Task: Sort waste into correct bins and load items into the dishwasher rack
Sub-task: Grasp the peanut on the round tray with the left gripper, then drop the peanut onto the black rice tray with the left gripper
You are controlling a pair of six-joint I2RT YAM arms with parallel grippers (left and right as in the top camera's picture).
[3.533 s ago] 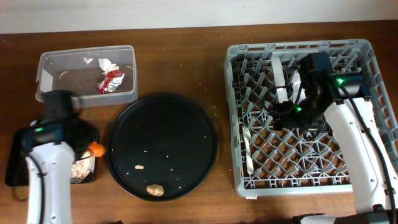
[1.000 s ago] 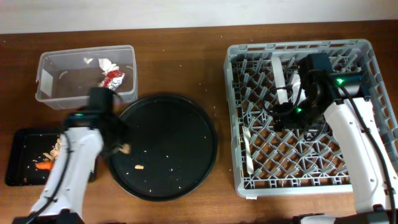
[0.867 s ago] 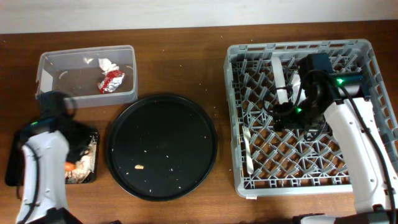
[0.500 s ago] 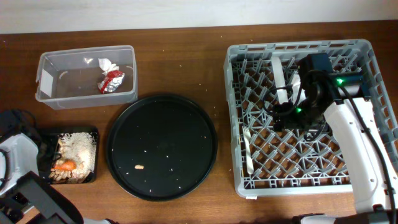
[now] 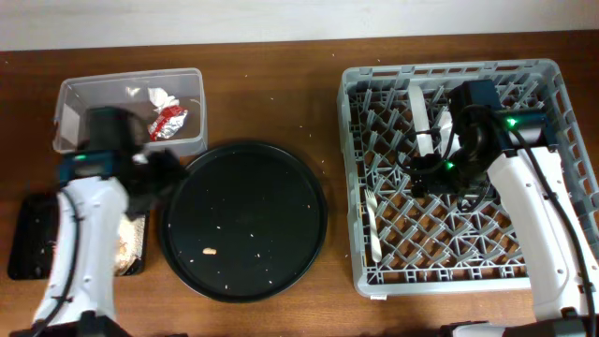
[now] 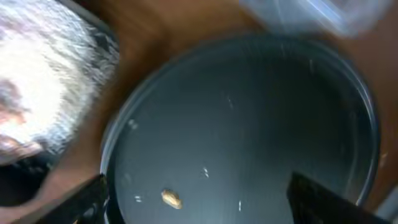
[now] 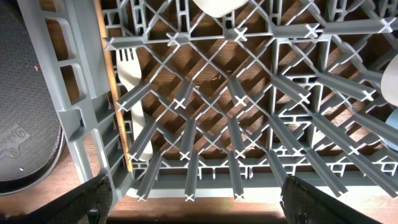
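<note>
Hovering left gripper (image 6: 201,194) overlaps round tray (image 5: 267,187), left edge.

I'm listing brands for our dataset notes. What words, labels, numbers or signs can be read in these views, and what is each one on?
No text can be read in any view.
On the round black tray: a raised mark near its rim in the right wrist view, too faint to read.
On the red-and-silver wrapper in the clear tub: any print is too small to read.
</note>
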